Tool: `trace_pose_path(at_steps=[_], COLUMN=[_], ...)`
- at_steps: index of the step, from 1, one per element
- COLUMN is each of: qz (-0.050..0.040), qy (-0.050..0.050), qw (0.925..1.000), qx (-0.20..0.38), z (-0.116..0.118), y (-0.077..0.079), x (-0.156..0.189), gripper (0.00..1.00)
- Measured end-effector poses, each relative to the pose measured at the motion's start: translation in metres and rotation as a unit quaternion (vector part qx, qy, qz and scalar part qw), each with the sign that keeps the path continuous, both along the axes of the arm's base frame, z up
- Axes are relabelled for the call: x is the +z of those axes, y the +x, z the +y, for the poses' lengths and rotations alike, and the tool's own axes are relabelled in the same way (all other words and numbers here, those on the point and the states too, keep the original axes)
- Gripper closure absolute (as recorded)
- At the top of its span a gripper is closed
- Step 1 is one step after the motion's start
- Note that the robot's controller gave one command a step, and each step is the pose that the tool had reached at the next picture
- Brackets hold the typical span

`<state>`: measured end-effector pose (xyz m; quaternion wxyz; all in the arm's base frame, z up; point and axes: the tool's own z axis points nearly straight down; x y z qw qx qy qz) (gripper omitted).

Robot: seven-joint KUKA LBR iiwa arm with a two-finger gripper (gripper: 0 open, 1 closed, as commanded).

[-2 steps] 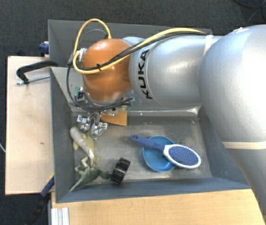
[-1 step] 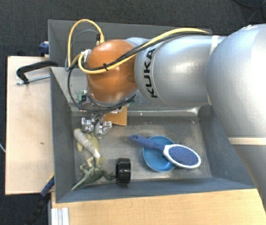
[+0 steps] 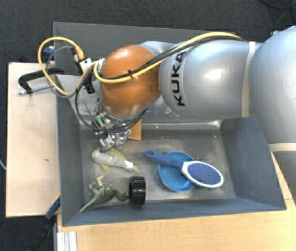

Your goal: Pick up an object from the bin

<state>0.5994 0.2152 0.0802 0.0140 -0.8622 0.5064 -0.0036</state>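
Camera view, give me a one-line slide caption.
KUKA arm's claw hovers over a pale toy figure in the bin, beside a green toy dinosaur, black cylinder and blue brush.

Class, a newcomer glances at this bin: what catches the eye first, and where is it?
The arm's orange wrist cover looms over the bin's back left, its gripper over a pale toy figure. Right of that, a blue brush lies across a blue dish; a black cylinder and green dinosaur sit by the front wall.

Arm (image 3: pixel 205 82) in frm right, end effector (image 3: pixel 112 139) down.
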Motion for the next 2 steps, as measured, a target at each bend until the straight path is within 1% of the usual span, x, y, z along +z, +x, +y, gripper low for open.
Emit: trace_pose_path(at_steps=[1, 2], qz=[0.0039, 0.0054], qy=[-0.006, -0.009], qw=[1.0000, 0.9932], qx=[0.006, 0.116], z=[0.009, -0.013], y=[-0.004, -0.016], x=[0.120, 0.160], gripper=[1.00, 1.00])
